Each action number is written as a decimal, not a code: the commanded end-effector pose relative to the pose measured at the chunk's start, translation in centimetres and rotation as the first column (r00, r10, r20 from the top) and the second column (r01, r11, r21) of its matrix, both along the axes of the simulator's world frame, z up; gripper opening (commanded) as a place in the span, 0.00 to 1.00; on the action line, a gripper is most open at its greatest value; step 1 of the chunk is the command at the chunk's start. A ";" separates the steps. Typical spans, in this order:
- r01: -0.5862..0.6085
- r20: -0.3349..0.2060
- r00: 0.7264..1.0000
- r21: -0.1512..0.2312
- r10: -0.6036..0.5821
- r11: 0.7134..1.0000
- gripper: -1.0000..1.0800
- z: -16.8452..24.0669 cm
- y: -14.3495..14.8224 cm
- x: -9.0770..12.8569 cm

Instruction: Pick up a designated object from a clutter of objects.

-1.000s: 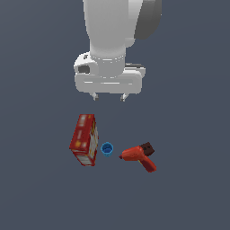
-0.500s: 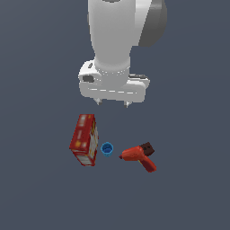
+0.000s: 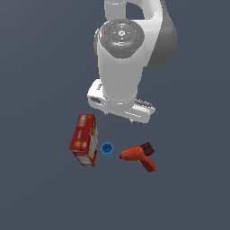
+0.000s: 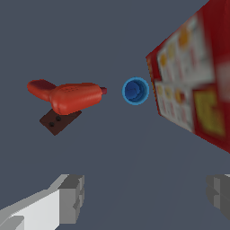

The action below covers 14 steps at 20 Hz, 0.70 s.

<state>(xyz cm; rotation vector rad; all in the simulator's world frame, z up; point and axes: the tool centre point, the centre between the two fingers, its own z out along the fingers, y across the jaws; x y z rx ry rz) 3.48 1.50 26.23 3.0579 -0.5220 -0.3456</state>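
The designated object, a red-orange drill [image 3: 136, 155], lies on its side on the dark floor, at the exterior view's right of the clutter. In the wrist view the drill [image 4: 72, 96] has its nose pointing at the blue cup. My gripper [image 3: 118, 117] hangs above and behind the clutter, clear of every object. It is open, and the wrist view shows the gripper [image 4: 146, 195] with nothing between its grey fingers [image 4: 72, 197].
A small dark brown block [image 3: 147, 148] rests against the drill's base and shows under it as the block [image 4: 58, 121]. A tiny blue cup [image 3: 107, 149] stands between the drill and a red printed carton [image 3: 84, 139]. The cup [image 4: 135, 90] is close to the carton [image 4: 193, 90].
The hand has come down toward the clutter and shifted to the exterior view's right. The objects have not moved and the fingers stay apart.
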 end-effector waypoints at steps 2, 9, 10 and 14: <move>0.090 -0.065 0.994 -0.006 -0.091 0.996 1.00 -1.9 0.8 1.0; 0.259 -0.185 0.948 -0.030 -0.260 0.965 1.00 -5.6 2.1 2.8; 0.281 -0.201 0.938 -0.035 -0.283 0.959 1.00 -6.1 2.2 3.1; 0.368 -0.263 0.891 -0.057 -0.369 0.928 1.00 -8.2 2.8 3.9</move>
